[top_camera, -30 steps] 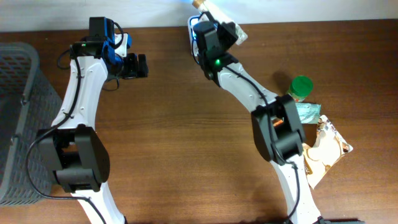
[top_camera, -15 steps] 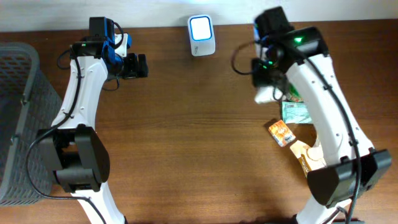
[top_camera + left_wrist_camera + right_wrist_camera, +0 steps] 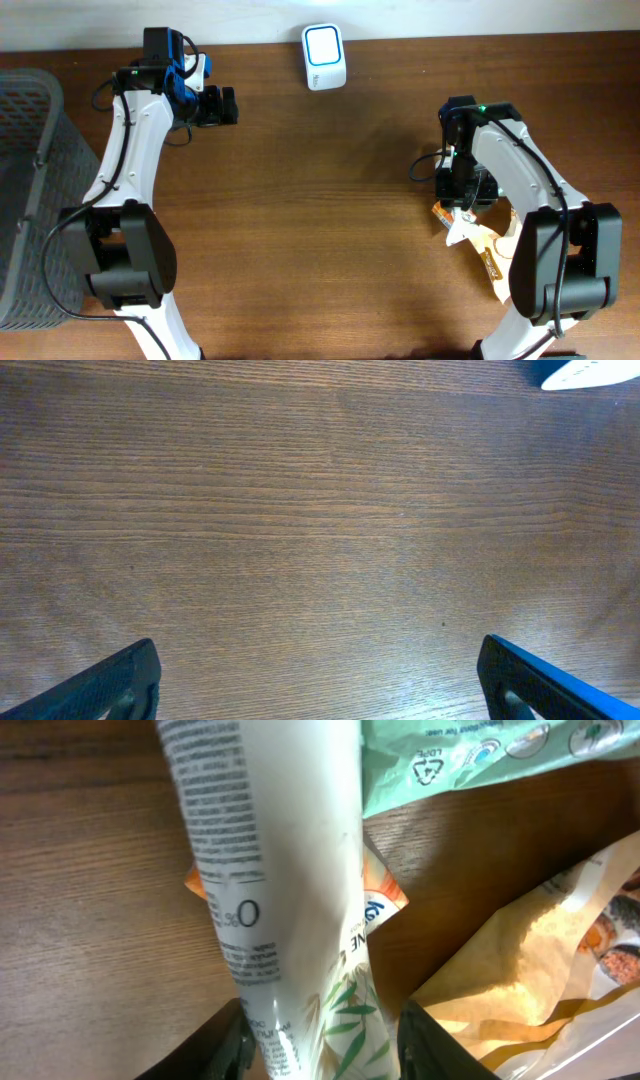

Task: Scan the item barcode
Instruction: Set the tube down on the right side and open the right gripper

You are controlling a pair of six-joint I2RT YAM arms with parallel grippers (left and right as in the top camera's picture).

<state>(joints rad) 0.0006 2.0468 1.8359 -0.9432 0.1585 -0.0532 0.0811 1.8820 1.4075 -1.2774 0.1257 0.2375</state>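
My right hand point(image 3: 460, 188) is around the white tube point(image 3: 270, 870) just over the snack bags point(image 3: 520, 970) at the counter's point(image 3: 300, 200) right, pinching or not I can't tell, so I'd lower it softly; my left hand point(image 3: 320, 680) is spread.

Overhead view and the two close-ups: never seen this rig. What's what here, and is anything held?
Two white robot arms work at a wooden table. The wide picture comes from a fixed camera above; each close-up comes from a camera on one arm's wrist, looking past its own fingers. On the table are a white scanner, a grey basket at the left edge, and a pile of packets on the right. The left gripper is open over bare wood, holding nothing. The right gripper has a white tube between its fingers, over the pile; whether it is clamped is not clear.
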